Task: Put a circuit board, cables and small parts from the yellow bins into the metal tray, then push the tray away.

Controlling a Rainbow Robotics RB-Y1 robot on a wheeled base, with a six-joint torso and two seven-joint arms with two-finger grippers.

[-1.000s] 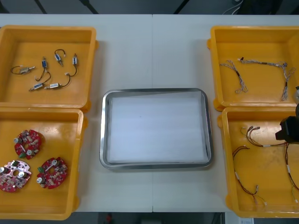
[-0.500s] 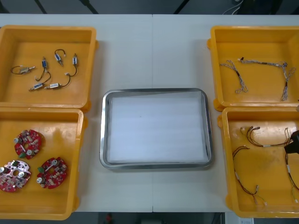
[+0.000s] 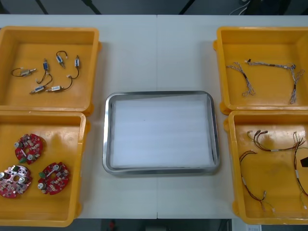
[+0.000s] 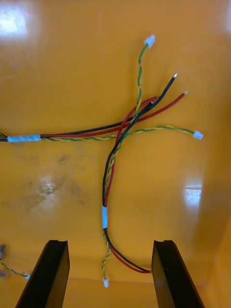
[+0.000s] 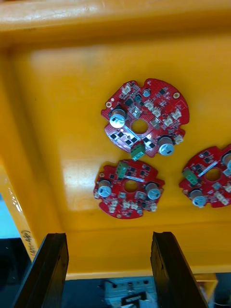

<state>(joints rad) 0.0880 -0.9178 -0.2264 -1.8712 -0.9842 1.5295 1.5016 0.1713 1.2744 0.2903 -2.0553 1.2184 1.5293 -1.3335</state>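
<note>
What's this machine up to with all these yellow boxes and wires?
A two-armed robot is setting out to load a metal tray from yellow bins. Its right jaws hang open over the red and yellow cables in a right-side bin; its left jaws hang open over the round red circuit boards in a left-side bin. Neither holds anything, and nothing is in the tray yet.

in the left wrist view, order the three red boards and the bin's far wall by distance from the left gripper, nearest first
1. Near board, straight ahead of the open left gripper.
2-3. Side board, off past one finger, and far board, beyond the near one: too close to call.
4. Bin wall, behind all three.
</note>
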